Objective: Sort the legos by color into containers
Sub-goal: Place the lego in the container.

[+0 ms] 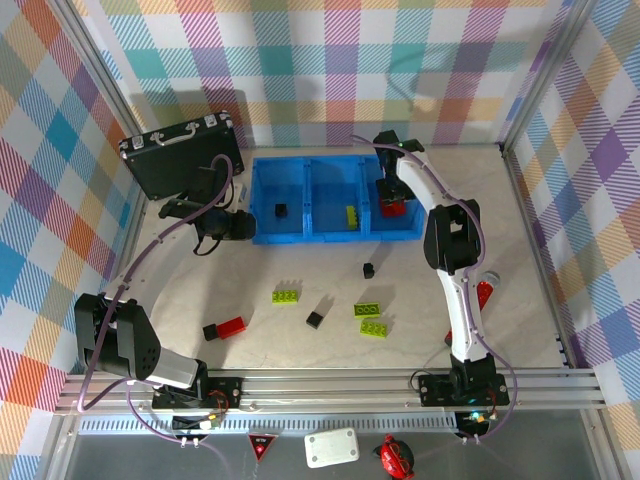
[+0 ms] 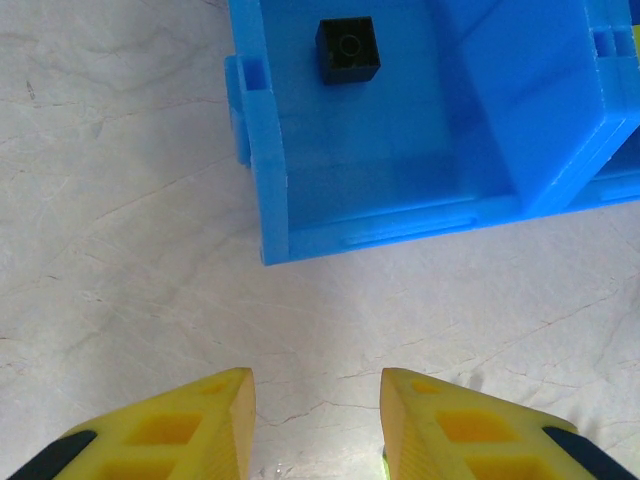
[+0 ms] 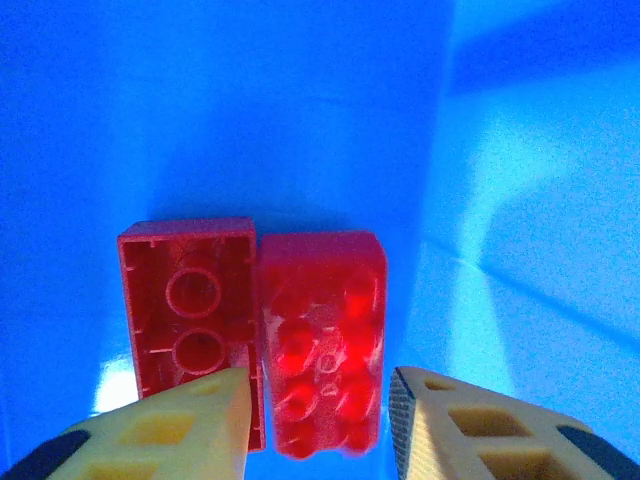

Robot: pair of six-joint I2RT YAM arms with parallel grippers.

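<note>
Showing right claw spread above two red bricks, laid side by side in rightmost compartment of bin, long axes along claw's reach. Left claw spread, empty, beside bin's left end; loose red brick at lower left judged nearer it.

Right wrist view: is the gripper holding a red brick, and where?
No. The right gripper straddles the near end of the studs-up red brick, which seems to lie on the floor of the blue bin.
</note>
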